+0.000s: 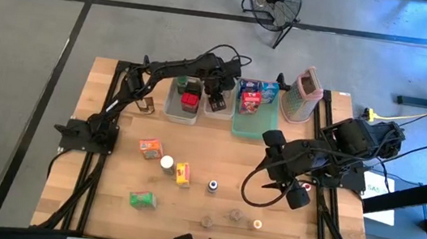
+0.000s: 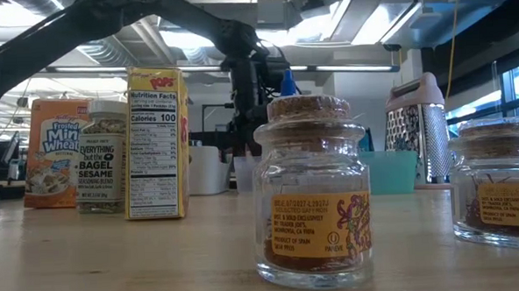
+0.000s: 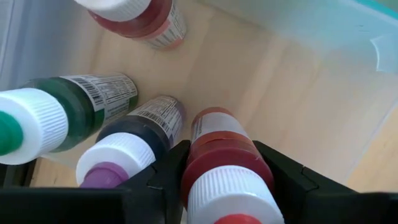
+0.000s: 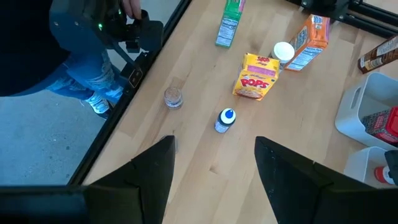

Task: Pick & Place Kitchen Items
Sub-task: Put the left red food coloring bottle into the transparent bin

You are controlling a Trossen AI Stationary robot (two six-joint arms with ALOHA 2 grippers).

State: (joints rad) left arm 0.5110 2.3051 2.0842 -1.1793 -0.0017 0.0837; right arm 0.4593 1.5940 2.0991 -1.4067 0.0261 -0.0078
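While between its fingers, red bottle (image 3: 227,168) fills left claw (image 3: 227,186).

Red-capped bottle (image 3: 227,180) between left pincer (image 3: 227,186) fingers, cap cut off at frame edge

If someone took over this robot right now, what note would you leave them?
Left gripper: inside a clear tub at the back, fingers around a red bottle, three bottles beside it.
Right gripper: open, empty, hovering above the table's right.
Done: some items in the tubs and green tray.
Left: orange box, yellow box, green box, white-capped jar, blue-capped bottle and small jars at the front.
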